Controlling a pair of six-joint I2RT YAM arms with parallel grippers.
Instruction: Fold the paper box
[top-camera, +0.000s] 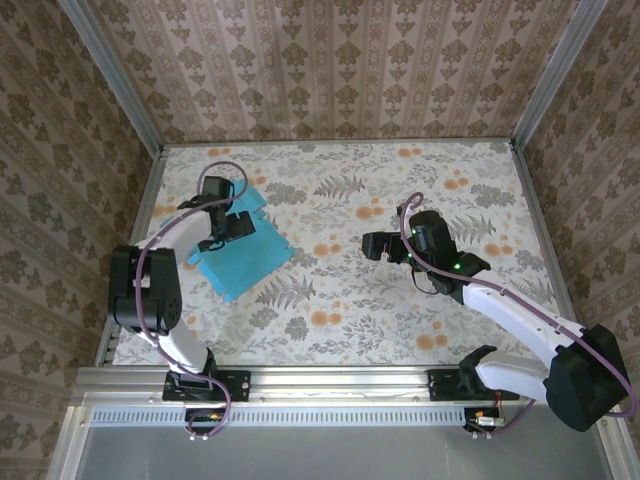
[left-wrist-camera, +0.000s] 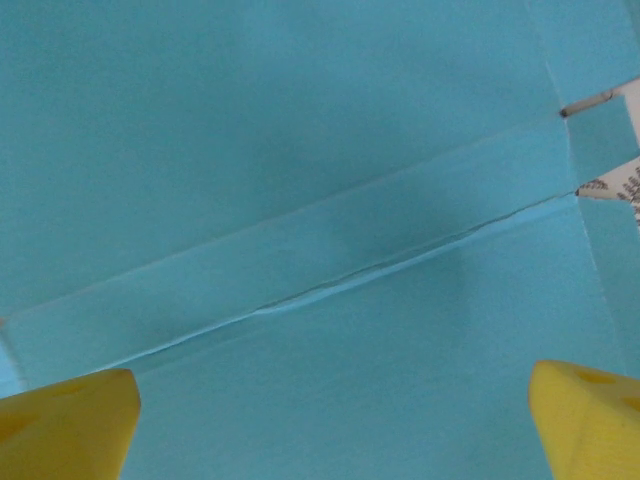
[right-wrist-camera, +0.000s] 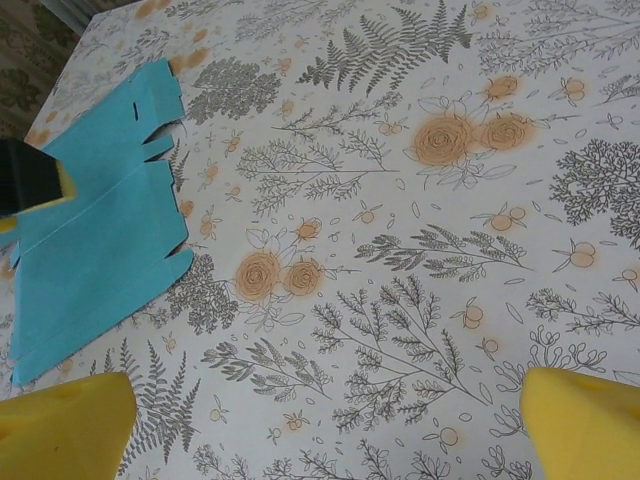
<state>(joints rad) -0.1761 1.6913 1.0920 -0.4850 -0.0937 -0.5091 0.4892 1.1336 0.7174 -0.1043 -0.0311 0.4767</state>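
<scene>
As far as can be judged, almost nothing of the folding has been done. Across the flower-printed surface (top-camera: 400, 300) no wall or flap is seen raised: the paper box (top-camera: 250, 265) is laid out as a flat turquoise sheet at the left of the top view, its creases and slits marked but not yet worked. The left gripper (top-camera: 230, 226) is held spread wide directly over the sheet, a long crease lying between its yellow fingers (left-wrist-camera: 70, 425); whether the card is touched cannot be told. The right gripper (top-camera: 377, 245) is likewise spread, nothing pinched, well apart at mid-frame. No brand, label or writing can be read.
</scene>
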